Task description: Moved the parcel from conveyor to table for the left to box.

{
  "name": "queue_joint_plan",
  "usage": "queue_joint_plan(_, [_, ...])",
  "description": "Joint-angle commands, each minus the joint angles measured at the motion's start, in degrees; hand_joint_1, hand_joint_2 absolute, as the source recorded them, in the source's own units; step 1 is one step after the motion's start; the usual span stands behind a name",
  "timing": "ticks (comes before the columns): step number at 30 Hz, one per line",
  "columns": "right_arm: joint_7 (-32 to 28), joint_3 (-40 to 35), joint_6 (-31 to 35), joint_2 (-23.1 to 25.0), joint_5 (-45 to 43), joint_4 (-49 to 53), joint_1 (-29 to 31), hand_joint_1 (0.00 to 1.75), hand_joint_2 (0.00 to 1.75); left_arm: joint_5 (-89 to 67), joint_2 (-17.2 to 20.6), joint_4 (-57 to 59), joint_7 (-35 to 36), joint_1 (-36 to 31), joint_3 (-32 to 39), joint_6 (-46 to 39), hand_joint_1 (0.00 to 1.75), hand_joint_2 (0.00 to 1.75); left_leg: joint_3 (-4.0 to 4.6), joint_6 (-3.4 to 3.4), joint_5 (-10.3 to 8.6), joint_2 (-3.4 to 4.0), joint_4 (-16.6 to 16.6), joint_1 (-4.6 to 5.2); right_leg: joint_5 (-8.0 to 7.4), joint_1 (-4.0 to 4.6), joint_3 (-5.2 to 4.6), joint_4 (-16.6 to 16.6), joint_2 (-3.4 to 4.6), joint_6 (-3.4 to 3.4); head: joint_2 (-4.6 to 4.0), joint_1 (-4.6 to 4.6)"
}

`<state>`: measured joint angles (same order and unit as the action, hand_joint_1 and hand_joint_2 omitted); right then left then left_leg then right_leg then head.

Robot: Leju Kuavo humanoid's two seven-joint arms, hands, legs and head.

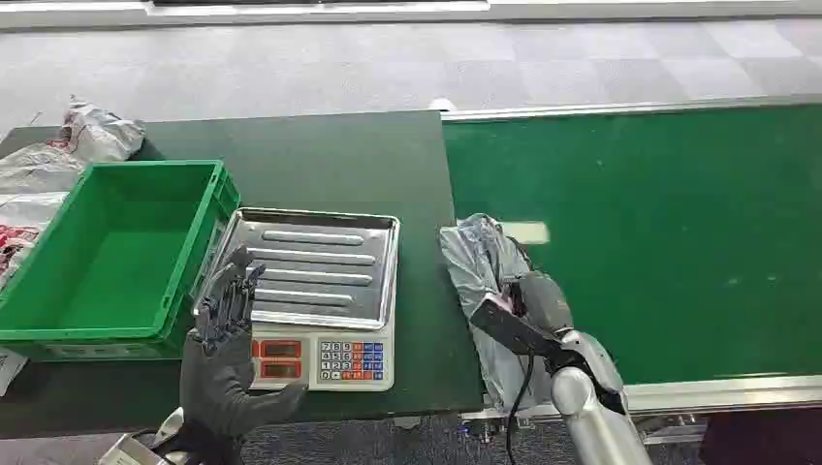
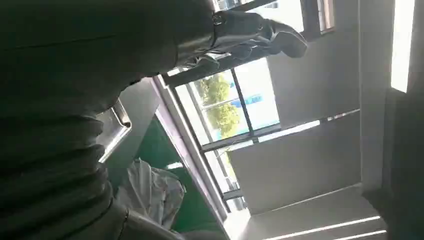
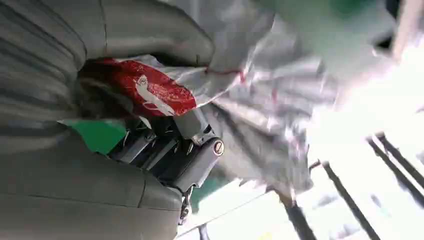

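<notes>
**Right hand on the parcel at the table's edge**

The right hand (image 1: 528,308) grips the parcel (image 1: 482,263), a grey crinkled plastic bag. In the right wrist view its thumb (image 3: 155,30) and dark fingers (image 3: 170,155) close on the bag's folds, where a red printed patch (image 3: 150,90) shows. The parcel is held in the air above the seam between the dark table (image 1: 339,160) and the green conveyor (image 1: 659,232), hanging toward the near side.

The left hand (image 1: 225,334) is raised in front of the scale (image 1: 315,291), fingers apart and extended, holding nothing. Its fingertips stand over the near left corner of the scale's steel tray (image 1: 320,262).

Left of the scale, touching it, sits a green crate (image 1: 199,189), open and tilted slightly. More grey bags (image 1: 68,145) are piled on the far left, beside and behind the crate.
</notes>
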<state>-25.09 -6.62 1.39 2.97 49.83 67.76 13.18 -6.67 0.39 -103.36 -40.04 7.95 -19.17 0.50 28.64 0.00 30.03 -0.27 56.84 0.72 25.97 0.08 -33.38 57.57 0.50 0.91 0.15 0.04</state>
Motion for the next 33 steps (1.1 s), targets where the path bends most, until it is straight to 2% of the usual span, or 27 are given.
queue_joint_plan(1, [2.6, 5.5, 14.8, 3.4, 4.5, 25.9, -1.4, 1.75, 1.75, 0.1, -1.3, 1.9, 0.0, -1.3, 0.9, 1.3, 0.0, 1.75, 0.15, -0.08, -0.01, -0.01, 0.0, 0.06, 0.02, -0.07, -0.18, 0.1, -0.05, -0.05, 0.0, 0.0])
queue_joint_plan(6, [4.5, 6.6, 18.3, 4.1, 7.1, 29.4, -1.7, 1.75, 1.75, 0.1, -1.6, 2.6, 0.0, -1.4, 0.9, 1.8, 0.0, 1.75, 0.0, -0.1, -0.02, -0.04, 0.0, 0.03, 0.01, -0.03, -0.03, 0.0, -0.1, -0.06, 0.0, 0.0])
queue_joint_plan(7, [4.7, 7.1, 21.4, 4.5, 7.2, 29.1, -1.5, 1.75, 1.75, 0.6, -1.3, 2.7, 0.0, -1.2, 0.7, 2.2, 0.0, 1.75, 0.02, -0.07, -0.02, -0.02, 0.0, 0.02, 0.0, -0.03, -0.04, 0.0, -0.07, -0.04, 0.0, 0.0])
queue_joint_plan(8, [4.7, 7.1, 21.4, 4.5, 7.2, 29.1, -1.5, 1.75, 1.75, 0.6, -1.3, 2.7, 0.0, -1.2, 0.7, 2.2, 0.0, 1.75, -0.05, -0.12, -0.03, -0.03, -0.1, 0.0, -0.01, -0.01, 0.02, -0.1, -0.1, -0.06, 0.0, -0.02])
queue_joint_plan(9, [4.9, 8.5, 26.4, 4.8, 7.4, 28.0, -0.8, 1.75, 1.75, 1.0, -1.2, 3.4, 0.0, -1.6, 0.3, 2.7, 0.0, 1.75, -0.02, -0.1, -0.03, -0.06, -0.1, 0.0, -0.01, -0.01, 0.0, -0.1, -0.11, -0.05, 0.0, 0.0])
queue_joint_plan(10, [5.0, 9.0, 27.3, 4.7, 6.6, 27.0, -0.1, 1.75, 1.75, 1.0, -1.4, 4.0, 0.0, -2.2, 0.1, 2.8, 0.0, 1.75, -0.03, -0.08, -0.04, -0.06, -0.1, 0.01, -0.01, -0.02, 0.01, -0.1, -0.11, -0.04, 0.0, 0.0])
queue_joint_plan(12, [4.4, 9.2, 30.3, 4.9, 6.4, 23.6, 2.7, 1.75, 1.75, 1.3, -1.8, 5.3, 0.0, -3.4, -0.5, 3.2, 0.0, 1.75, -0.05, -0.11, -0.08, -0.03, -0.1, 0.01, -0.06, -0.01, 0.03, -0.1, -0.11, -0.06, 0.0, 0.0])
queue_joint_plan(13, [1.6, 8.7, 34.1, 5.8, 2.8, 20.6, 5.9, 1.75, 1.75, 2.0, -1.7, 5.9, 0.0, -4.2, -1.3, 3.6, 0.0, 1.75, -0.04, -0.08, -0.05, -0.02, -0.1, 0.02, -0.04, -0.02, 0.02, -0.1, -0.08, -0.05, 0.0, -0.02])
queue_joint_plan(14, [1.6, 8.7, 34.1, 5.8, 2.8, 20.6, 5.9, 1.75, 1.75, 2.0, -1.7, 5.9, 0.0, -4.2, -1.3, 3.6, 0.0, 1.75, -0.01, -0.06, -0.03, 0.07, 0.0, 0.01, -0.05, -0.01, -0.03, 0.0, 0.02, -0.04, 0.0, 0.0])
queue_joint_plan(15, [0.7, 7.5, 34.7, 6.9, 0.4, 17.4, 9.9, 1.75, 1.75, 2.6, -2.0, 7.2, 0.0, -5.3, -1.8, 3.7, 0.0, 1.75, -0.04, -0.1, -0.06, 0.18, -0.1, 0.03, -0.11, -0.03, -0.04, -0.1, 0.1, -0.06, 0.0, 0.0])
queue_joint_plan(16, [0.7, 7.5, 34.7, 6.9, 0.4, 17.4, 9.9, 1.75, 1.75, 2.6, -2.0, 7.2, 0.0, -5.3, -1.8, 3.7, 0.0, 1.75, 0.02, -0.07, -0.03, 0.28, 0.0, 0.06, -0.1, -0.07, -0.08, 0.0, 0.22, -0.05, 0.0, 0.0])
queue_joint_plan(17, [1.1, 4.5, 30.8, 7.4, -0.1, 12.3, 14.5, 1.75, 1.75, 2.8, -2.0, 8.1, 0.0, -6.0, -2.5, 3.5, 0.0, 1.75, 0.33, -0.05, 0.0, 0.23, 0.0, 0.05, -0.05, -0.07, 0.03, 0.0, 0.18, -0.04, 0.0, 0.0])
queue_joint_plan(18, [1.9, 3.7, 31.1, 8.4, 0.8, 9.8, 16.8, 1.75, 1.75, 2.9, -2.0, 8.4, 0.0, -6.3, -2.7, 3.3, 0.0, 1.75, 0.42, -0.11, -0.07, 0.52, 0.0, 0.04, -0.21, -0.06, -0.13, 0.0, 0.44, -0.05, 0.0, 0.0])
queue_joint_plan(21, [2.9, 2.1, 29.7, 9.3, 1.5, 6.1, 19.6, 1.75, 1.75, 3.1, -1.9, 8.5, 0.0, -6.5, -2.9, 3.4, 0.0, 1.75, 0.36, -0.12, -0.09, 0.39, -0.1, 0.02, -0.17, -0.04, -0.02, -0.1, 0.28, -0.04, 0.0, 0.0])
queue_joint_plan(22, [2.5, 0.0, 23.3, 9.1, -0.9, 2.9, 21.8, 1.75, 1.75, 3.2, -1.5, 8.2, 0.0, -6.8, -3.4, 3.2, 0.0, 1.75, 0.31, -0.11, -0.05, 0.42, -0.1, 0.01, -0.15, -0.03, -0.02, 0.0, 0.34, -0.03, 0.0, -0.02])
queue_joint_plan(23, [3.5, -2.6, 19.6, 10.8, 0.2, -3.5, 26.7, 1.75, 1.75, 3.5, -1.2, 8.3, 0.0, -7.3, -3.9, 3.0, 0.0, 1.75, 0.3, -0.16, -0.07, 0.64, -0.1, 0.0, -0.25, -0.02, -0.09, -0.1, 0.52, -0.03, 0.0, 0.02])
queue_joint_plan(24, [3.4, -4.5, 15.3, 11.9, -0.1, -8.7, 30.7, 1.75, 1.75, 3.7, -1.0, 8.6, 0.0, -8.0, -4.3, 3.0, 0.0, 1.75, 0.19, -0.16, -0.08, 0.45, -0.1, -0.01, -0.17, -0.01, -0.04, 0.0, 0.36, -0.02, 0.0, -0.02])
queue_joint_plan(26, [6.1, -6.7, 17.3, 14.6, 2.8, -15.9, 35.8, 1.75, 1.75, 3.9, -1.1, 9.3, 0.0, -8.6, -4.3, 2.7, 0.0, 1.75, 0.28, -0.13, -0.04, 0.81, 0.0, 0.05, -0.18, -0.09, -0.09, 0.2, 0.72, 0.01, 0.0, 0.02])
queue_joint_plan(27, [6.1, -6.9, 17.6, 15.6, 2.6, -19.2, 37.5, 1.75, 1.75, 4.1, -1.0, 9.4, 0.0, -8.5, -4.4, 2.8, 0.0, 1.75, 0.37, -0.18, -0.09, 0.89, -0.1, 0.01, -0.25, -0.06, -0.16, 0.2, 0.8, 0.0, 0.0, 0.0])
queue_joint_plan(28, [3.7, -7.3, 15.5, 16.5, 0.8, -23.4, 39.4, 1.75, 1.75, 4.3, -0.8, 9.6, 0.0, -8.4, -4.4, 2.7, 0.0, 1.75, 0.33, -0.16, -0.1, 0.85, -0.1, 0.0, -0.22, -0.05, -0.17, 0.1, 0.8, 0.02, 0.0, -0.02])
queue_joint_plan(30, [2.5, -9.9, 15.2, 17.0, 0.9, -26.5, 40.2, 1.75, 1.75, 4.2, -0.6, 9.5, 0.0, -7.7, -4.1, 2.2, 0.0, 1.75, 0.21, -0.2, -0.18, 0.76, -0.1, -0.03, -0.28, -0.01, -0.28, 0.1, 0.68, 0.07, 0.0, 0.0])
queue_joint_plan(32, [0.8, -12.7, 14.6, 17.0, -3.5, -27.7, 39.8, 1.75, 1.75, 4.0, 0.0, 8.4, 0.0, -6.3, -4.0, 2.1, 0.0, 1.75, -0.13, -0.19, -0.18, 0.51, -0.1, -0.03, -0.18, 0.01, -0.12, 0.1, 0.54, 0.11, 0.0, -0.04])
queue_joint_plan(33, [0.0, -13.4, 14.4, 17.0, -5.3, -28.0, 39.3, 1.75, 1.75, 4.0, 0.3, 8.0, 0.0, -5.7, -3.9, 2.0, 0.0, 1.75, -0.23, -0.27, -0.2, 0.65, -0.2, -0.08, -0.24, 0.06, -0.05, 0.0, 0.64, 0.09, 0.0, -0.02])
